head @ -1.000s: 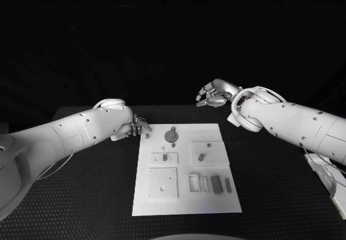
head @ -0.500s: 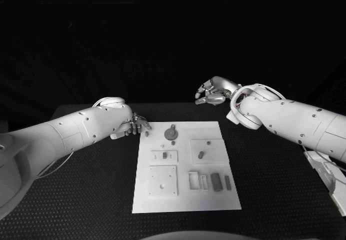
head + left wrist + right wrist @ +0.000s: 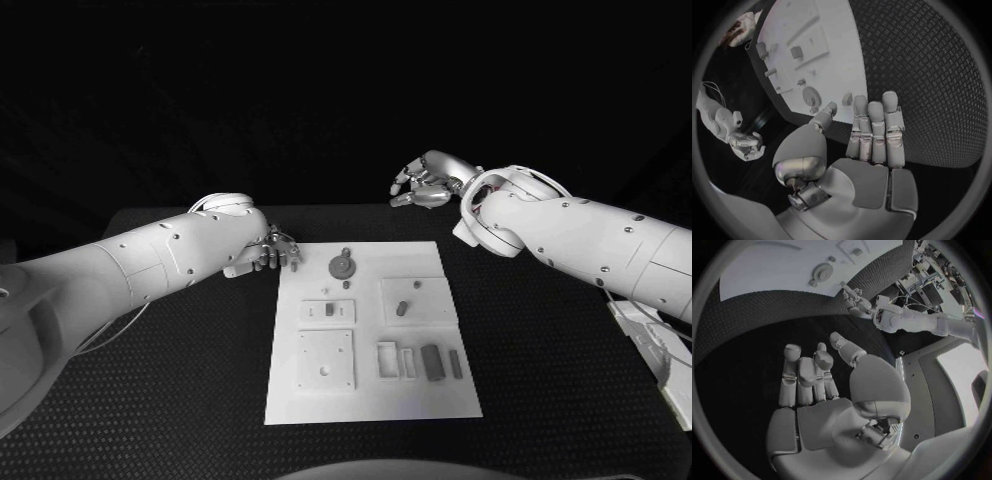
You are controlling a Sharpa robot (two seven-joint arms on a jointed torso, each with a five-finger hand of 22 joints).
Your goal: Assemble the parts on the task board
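Change: over the last second the right hand [image 3: 423, 187] has held still past the far edge of the table, while the left hand [image 3: 273, 250] has stayed beside the far left corner of the task board [image 3: 371, 400]; nothing on the board has moved.
Meaning for the task: assembly looks not yet begun (a judgement), since neither hand touches a part.
Left hand: empty, fingers straight and held side by side, thumb apart, in the left wrist view [image 3: 867, 150].
Right hand: empty too, fingers extended with the tips slightly bent [image 3: 826, 390].
Parts: the round disc part [image 3: 343, 267] lies near the board's far edge; small blocks [image 3: 402, 311] sit mid-board, and upright bars [image 3: 431, 364] stand along the near right.
Left wrist view: it shows the left palm bare, which the arm hides from the head view.
Right wrist view: it shows the right hand well apart from the board, over dark matting.
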